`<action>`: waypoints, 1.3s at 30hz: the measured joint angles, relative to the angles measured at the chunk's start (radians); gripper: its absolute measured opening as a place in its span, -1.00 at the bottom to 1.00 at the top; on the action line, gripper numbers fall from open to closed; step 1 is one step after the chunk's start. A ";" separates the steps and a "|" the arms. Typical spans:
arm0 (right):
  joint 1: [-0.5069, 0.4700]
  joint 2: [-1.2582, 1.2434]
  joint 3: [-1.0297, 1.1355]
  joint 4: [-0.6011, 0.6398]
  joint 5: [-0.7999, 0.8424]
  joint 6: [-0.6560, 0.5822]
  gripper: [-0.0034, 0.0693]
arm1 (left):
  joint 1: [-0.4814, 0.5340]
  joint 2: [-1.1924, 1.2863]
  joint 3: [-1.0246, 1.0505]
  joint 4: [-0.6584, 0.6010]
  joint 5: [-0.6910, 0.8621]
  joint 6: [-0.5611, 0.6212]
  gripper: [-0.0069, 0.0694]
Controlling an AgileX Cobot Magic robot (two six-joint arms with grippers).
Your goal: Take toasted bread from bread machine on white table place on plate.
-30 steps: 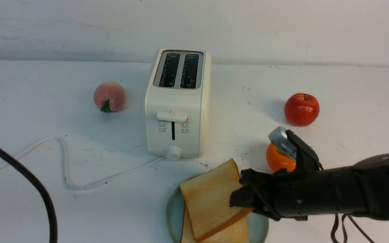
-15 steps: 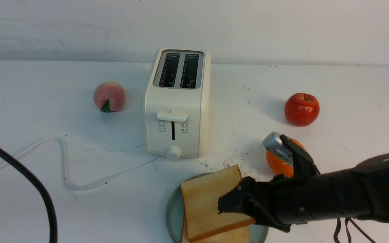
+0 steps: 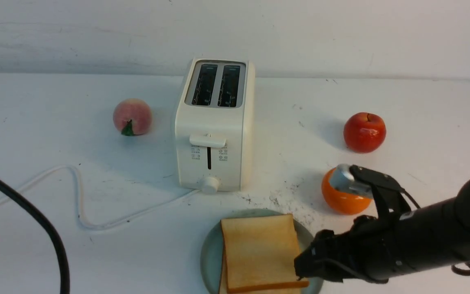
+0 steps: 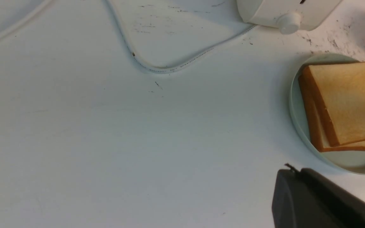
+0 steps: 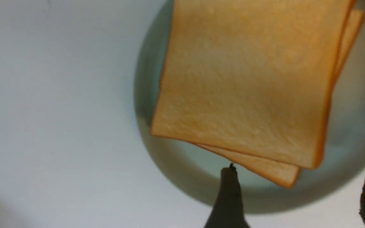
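Golden-tan square top toast slice (image 3: 259,251), tilted a moment ago, now lies flat on its twin on the round mint-green plate (image 3: 211,253). The right gripper (image 5: 301,171) has let go, its fingers spread. The boxy cream-white toaster (image 3: 214,134) looks empty, so the task seems done.

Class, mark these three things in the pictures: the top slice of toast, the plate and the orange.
top slice of toast (image 3: 259,253), front view, middle of its upper face
plate (image 3: 211,254), front view, bare left rim
orange (image 3: 341,205), front view, lower front skin

Table (image 3: 422,102) bears toaster (image 3: 214,139), plate (image 3: 210,255), peach (image 3: 132,116), apple (image 3: 364,132), orange (image 3: 339,200).
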 joint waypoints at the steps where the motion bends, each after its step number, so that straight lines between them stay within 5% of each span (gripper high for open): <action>1: 0.000 -0.005 -0.002 -0.074 0.015 0.061 0.50 | 0.000 0.000 0.000 0.000 0.000 0.000 -0.86; 7: -0.039 -0.098 -0.106 -0.436 0.252 0.351 0.16 | 0.000 0.000 0.000 0.000 0.001 0.000 -0.86; 11: -0.076 -0.231 -0.227 -0.666 0.479 0.473 -0.40 | 0.000 0.000 0.000 -0.005 0.001 0.000 -0.86; 15: -0.086 -0.400 -0.283 -0.800 0.528 0.541 -0.89 | 0.000 0.000 0.000 -0.014 0.000 0.000 -0.86; 27: -0.087 -1.137 0.041 -1.026 0.116 0.699 -0.95 | 0.000 0.000 0.000 -0.118 -0.139 0.001 -0.86; 39: -0.089 -1.405 0.347 -1.037 -0.066 0.701 -0.93 | 0.000 0.000 0.000 -0.162 -0.235 0.014 -0.86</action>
